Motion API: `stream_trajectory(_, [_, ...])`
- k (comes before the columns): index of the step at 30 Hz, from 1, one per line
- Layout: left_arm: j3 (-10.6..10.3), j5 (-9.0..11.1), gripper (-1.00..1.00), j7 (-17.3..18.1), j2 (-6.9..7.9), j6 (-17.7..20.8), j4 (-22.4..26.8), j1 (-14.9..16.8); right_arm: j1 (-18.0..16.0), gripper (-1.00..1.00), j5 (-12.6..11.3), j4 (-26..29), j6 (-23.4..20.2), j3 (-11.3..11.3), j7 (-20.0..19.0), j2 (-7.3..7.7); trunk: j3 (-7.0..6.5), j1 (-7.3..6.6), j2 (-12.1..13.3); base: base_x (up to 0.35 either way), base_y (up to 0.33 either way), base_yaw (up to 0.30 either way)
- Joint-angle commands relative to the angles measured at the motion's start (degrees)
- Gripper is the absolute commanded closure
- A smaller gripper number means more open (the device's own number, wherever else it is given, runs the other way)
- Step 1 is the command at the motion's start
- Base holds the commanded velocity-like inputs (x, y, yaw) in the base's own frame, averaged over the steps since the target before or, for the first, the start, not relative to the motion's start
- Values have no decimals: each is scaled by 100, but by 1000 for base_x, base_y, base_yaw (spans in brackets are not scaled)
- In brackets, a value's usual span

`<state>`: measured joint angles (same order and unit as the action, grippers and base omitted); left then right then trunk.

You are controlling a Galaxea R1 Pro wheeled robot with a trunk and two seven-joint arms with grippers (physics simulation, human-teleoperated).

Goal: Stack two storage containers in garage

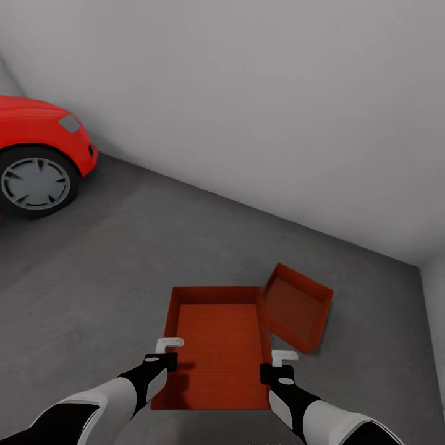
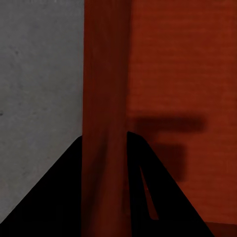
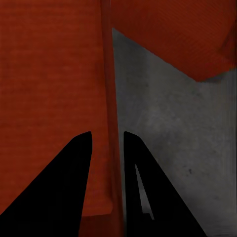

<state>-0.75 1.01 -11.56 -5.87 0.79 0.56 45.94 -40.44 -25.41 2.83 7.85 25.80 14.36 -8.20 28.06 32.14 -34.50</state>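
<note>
In the head view I hold one red-orange storage container (image 1: 216, 346) by its two long walls, open side up, over the dark concrete garage floor (image 1: 123, 259). My left gripper (image 1: 168, 353) is shut on its left wall, the fingers straddling that wall (image 2: 106, 98). On the opposite wall (image 3: 109, 98) my right gripper (image 1: 282, 364) is shut the same way. The second storage container (image 1: 298, 312) lies on the floor just to the right, turned at an angle, its corner (image 3: 173, 34) close to the held one's far right corner. Whether the held container touches the floor I cannot tell.
A red car (image 1: 37, 142) with a grey wheel (image 1: 36, 182) stands at the far left. A plain white wall (image 1: 259, 93) runs diagonally behind the containers and meets another wall at the right edge. Bare concrete lies between the car and the containers.
</note>
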Motion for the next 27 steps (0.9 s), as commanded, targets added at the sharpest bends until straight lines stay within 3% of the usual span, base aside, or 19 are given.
stream_trajectory(1, [14, -4, 100, -197, 33, 9, 5, 6, -4, 100, -78, -72, 41, 277, 19, 60, 6, 1, -6, 0, 0, -284])
stream_trajectory(27, [14, -4, 100, -197, 33, 9, 5, 5, -4, 100, -96, -72, 41, 275, 31, 62, 6, 1, -6, 0, 0, -284])
